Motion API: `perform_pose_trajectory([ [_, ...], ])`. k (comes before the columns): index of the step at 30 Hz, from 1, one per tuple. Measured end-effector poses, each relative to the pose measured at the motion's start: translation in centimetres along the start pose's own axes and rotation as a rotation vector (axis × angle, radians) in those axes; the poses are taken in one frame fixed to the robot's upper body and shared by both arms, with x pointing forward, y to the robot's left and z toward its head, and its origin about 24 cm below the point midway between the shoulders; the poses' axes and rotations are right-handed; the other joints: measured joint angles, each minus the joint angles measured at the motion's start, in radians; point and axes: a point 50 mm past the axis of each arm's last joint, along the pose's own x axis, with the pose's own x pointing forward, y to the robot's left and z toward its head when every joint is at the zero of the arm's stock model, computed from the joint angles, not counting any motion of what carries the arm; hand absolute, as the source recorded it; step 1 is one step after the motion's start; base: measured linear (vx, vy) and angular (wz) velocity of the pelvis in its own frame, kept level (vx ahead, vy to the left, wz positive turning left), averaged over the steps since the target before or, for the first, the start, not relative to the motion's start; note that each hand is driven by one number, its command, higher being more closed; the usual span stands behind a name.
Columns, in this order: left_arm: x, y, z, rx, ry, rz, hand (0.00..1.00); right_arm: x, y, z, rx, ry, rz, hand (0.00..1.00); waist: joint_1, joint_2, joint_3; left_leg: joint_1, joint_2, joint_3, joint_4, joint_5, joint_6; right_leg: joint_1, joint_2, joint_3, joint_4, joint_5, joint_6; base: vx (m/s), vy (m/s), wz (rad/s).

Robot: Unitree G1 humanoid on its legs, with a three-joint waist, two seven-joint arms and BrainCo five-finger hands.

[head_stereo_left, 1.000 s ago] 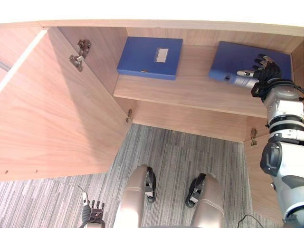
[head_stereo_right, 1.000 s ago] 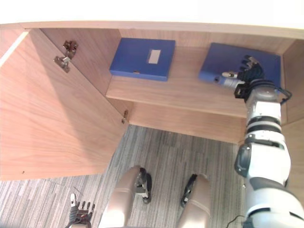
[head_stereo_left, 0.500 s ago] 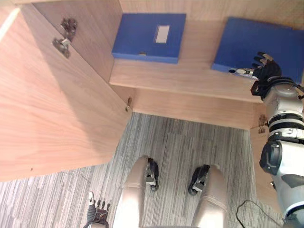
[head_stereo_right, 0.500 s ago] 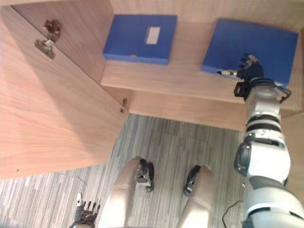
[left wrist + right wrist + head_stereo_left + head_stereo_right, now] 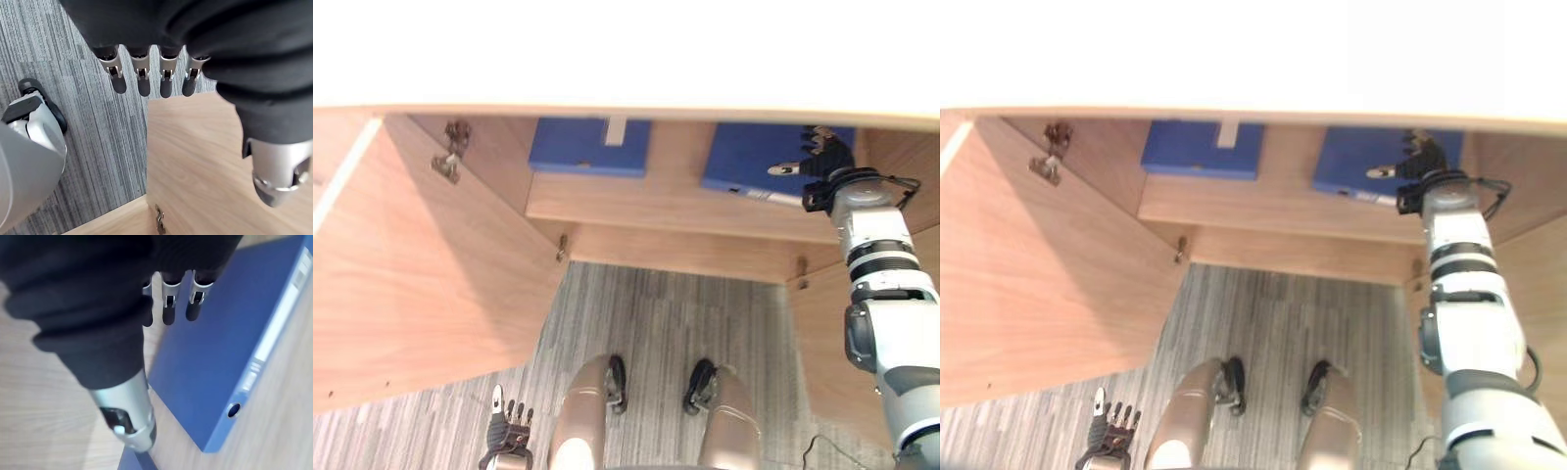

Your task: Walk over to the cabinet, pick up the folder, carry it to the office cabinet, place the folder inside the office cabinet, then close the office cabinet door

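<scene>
The blue folder (image 5: 749, 157) lies flat on the right part of the shelf in the wooden office cabinet (image 5: 656, 201). Its spine, with a pale label strip and a round hole, faces the near edge. Another blue folder (image 5: 587, 147) lies flat to its left, well apart. The left-hand door (image 5: 421, 274) stands wide open.

Floor: grey carpet (image 5: 656, 313) with fine stripes. A light wood cabinet (image 5: 675, 250) stands on it, its left door (image 5: 421, 274) swung wide open, a metal hinge (image 5: 448, 159) exposed at the door's inner edge. One shelf (image 5: 646, 201) runs across the interior.
</scene>
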Motion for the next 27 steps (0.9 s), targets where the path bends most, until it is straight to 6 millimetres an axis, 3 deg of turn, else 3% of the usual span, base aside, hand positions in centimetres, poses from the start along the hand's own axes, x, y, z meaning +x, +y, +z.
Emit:
perform_pose_trajectory([
  [2,-0.3,0.9,-0.3,0.008,0.014,0.028,0.00,0.1,1.9,0.0,-0.078,-0.003,0.057,0.00,-0.002,-0.012,-0.009,0.090,0.020,0.017,-0.077,0.017,-0.013,0.086,0.027,-0.035,-0.082,0.023,-0.010,0.21,-0.057,-0.37],
  [7,-0.5,2.3,-0.7,0.035,0.044,0.075,0.00,-0.9,8.4,-3.3,-0.124,0.025,0.232,0.00,-0.008,-0.056,-0.084,0.264,0.033,0.053,-0.289,0.086,-0.047,0.234,0.086,-0.070,-0.265,0.066,-0.015,0.17,-0.073,-0.18],
  [9,-0.5,2.6,-1.0,0.067,0.064,0.087,0.00,-1.9,12.1,-5.2,-0.080,0.061,0.323,0.00,-0.007,-0.063,-0.104,0.338,0.038,0.077,-0.398,0.132,-0.058,0.294,0.123,-0.070,-0.362,0.103,-0.017,0.11,-0.066,-0.20],
  [13,-0.3,2.7,-1.5,0.094,0.093,0.102,0.00,-4.9,16.9,-9.8,0.029,0.170,0.424,0.00,-0.006,-0.076,-0.140,0.423,0.035,0.102,-0.574,0.224,-0.084,0.358,0.167,-0.074,-0.492,0.160,-0.019,0.09,-0.059,-0.06],
  [14,-0.2,2.6,-1.6,0.109,0.098,0.101,0.00,-6.0,18.2,-11.3,0.065,0.215,0.447,0.00,-0.011,-0.081,-0.144,0.446,0.028,0.103,-0.607,0.246,-0.092,0.378,0.168,-0.079,-0.513,0.161,-0.019,0.09,-0.068,0.12],
  [15,-0.2,2.3,-1.8,0.121,0.102,0.097,0.00,-8.4,20.1,-14.3,0.171,0.322,0.467,0.00,-0.012,-0.082,-0.156,0.479,0.024,0.107,-0.640,0.269,-0.097,0.413,0.172,-0.088,-0.537,0.162,-0.019,0.09,-0.068,0.14],
  [16,-0.2,2.3,-1.8,0.120,0.102,0.096,0.00,-9.6,20.9,-15.6,0.223,0.372,0.467,0.00,-0.012,-0.082,-0.160,0.494,0.024,0.110,-0.649,0.274,-0.100,0.428,0.174,-0.090,-0.546,0.162,-0.019,0.10,-0.066,0.08],
  [18,-0.2,2.2,-2.0,0.138,0.100,0.103,0.00,-14.6,23.6,-20.4,0.413,0.609,0.449,0.00,-0.016,-0.080,-0.164,0.546,0.024,0.117,-0.653,0.280,-0.098,0.492,0.181,-0.091,-0.573,0.162,-0.019,0.07,-0.039,-0.02],
  [22,-0.4,2.2,-3.0,0.227,0.128,0.103,0.00,-21.1,24.4,-25.5,0.545,0.887,0.359,0.00,-0.026,-0.056,-0.183,0.583,0.022,0.117,-0.671,0.282,-0.098,0.555,0.197,-0.090,-0.656,0.205,-0.012,0.03,-0.005,-0.04],
  [27,-0.5,3.0,-3.3,0.357,0.161,0.124,0.00,-27.0,23.5,-29.0,0.664,1.074,0.180,0.00,-0.055,-0.047,-0.202,0.614,0.007,0.124,-0.682,0.283,-0.095,0.617,0.205,-0.072,-0.760,0.269,-0.005,-0.05,0.014,-0.11],
])
